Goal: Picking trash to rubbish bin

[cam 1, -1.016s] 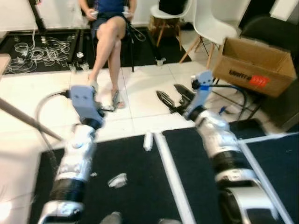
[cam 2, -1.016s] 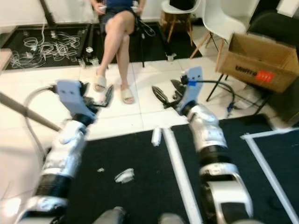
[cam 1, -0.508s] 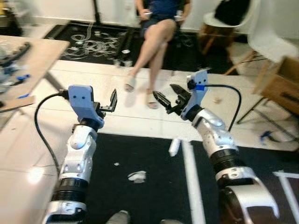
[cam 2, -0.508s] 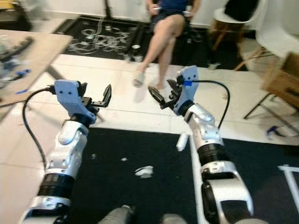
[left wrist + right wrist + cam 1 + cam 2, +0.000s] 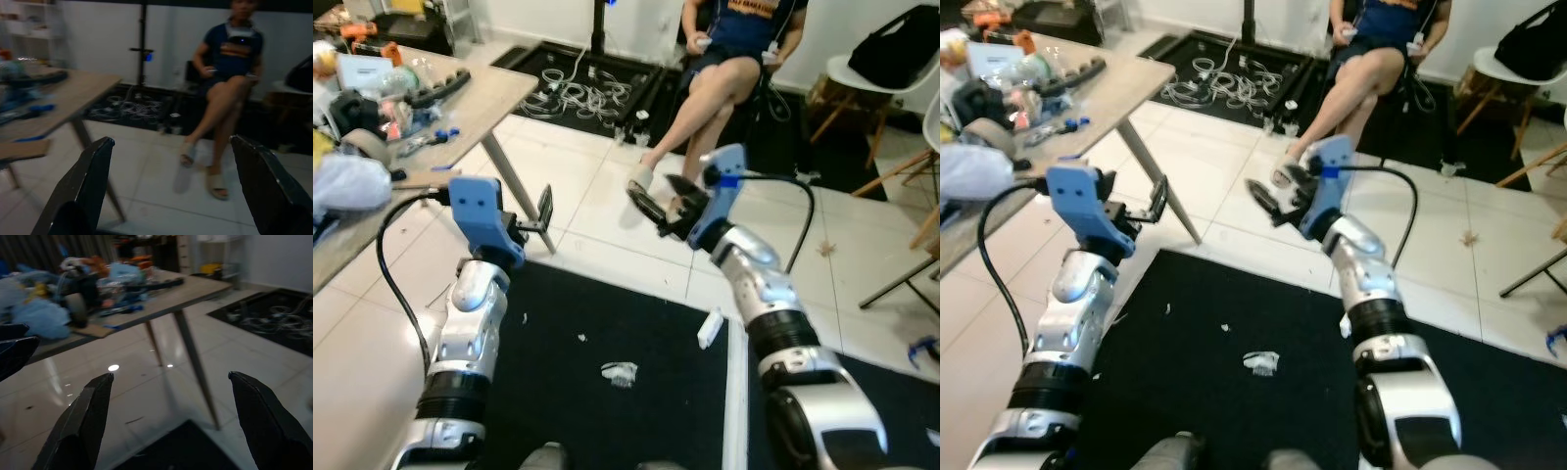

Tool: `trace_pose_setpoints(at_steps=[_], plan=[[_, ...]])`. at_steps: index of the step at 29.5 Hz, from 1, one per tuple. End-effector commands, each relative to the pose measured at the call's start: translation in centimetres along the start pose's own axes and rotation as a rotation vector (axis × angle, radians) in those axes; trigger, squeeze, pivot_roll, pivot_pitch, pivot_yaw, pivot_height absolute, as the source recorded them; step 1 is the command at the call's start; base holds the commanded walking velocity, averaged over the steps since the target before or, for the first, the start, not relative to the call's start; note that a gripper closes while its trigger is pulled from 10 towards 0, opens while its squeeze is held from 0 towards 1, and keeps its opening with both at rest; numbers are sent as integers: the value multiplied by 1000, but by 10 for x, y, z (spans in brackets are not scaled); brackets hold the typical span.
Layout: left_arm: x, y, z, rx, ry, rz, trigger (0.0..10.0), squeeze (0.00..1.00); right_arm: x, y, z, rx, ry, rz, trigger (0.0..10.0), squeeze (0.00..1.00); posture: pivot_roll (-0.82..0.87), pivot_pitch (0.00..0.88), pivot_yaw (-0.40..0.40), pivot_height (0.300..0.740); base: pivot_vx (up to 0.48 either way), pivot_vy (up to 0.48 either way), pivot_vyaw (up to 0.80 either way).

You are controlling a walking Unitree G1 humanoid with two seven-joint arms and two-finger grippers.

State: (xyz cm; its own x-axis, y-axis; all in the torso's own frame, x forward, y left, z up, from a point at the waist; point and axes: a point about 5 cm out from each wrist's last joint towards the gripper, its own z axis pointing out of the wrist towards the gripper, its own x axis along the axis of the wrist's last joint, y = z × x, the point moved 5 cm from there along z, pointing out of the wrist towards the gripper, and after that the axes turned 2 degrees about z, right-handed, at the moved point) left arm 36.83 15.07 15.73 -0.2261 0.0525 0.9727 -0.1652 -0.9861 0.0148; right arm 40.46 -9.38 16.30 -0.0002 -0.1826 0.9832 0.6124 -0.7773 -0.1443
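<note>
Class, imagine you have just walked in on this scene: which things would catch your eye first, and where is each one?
First come the two silver arms raised in front, the left gripper and right gripper both open and empty above the floor. Beyond them a person sits cross-legged on a chair. On the black mat below lies a crumpled white scrap, and a cluttered wooden table stands to the left.

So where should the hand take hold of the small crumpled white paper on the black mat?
Probably across the middle of the crumpled white paper, coming straight from above: it lies low and flat on the black mat, so its sides offer little.
</note>
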Motion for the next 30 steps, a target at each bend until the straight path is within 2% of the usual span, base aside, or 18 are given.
trace_pose_setpoints(at_steps=[1,30], plan=[[-4,3,0,-9,-12,-1,10000,0,-4,3,-3,-7,-18,-4,10000,0,-33,0,-51,740,0,0,744],[-6,7,0,-37,-20,-8,10000,0,-7,3,-3,-3,-24,2,10000,0,-39,0,-47,740,0,0,744]])
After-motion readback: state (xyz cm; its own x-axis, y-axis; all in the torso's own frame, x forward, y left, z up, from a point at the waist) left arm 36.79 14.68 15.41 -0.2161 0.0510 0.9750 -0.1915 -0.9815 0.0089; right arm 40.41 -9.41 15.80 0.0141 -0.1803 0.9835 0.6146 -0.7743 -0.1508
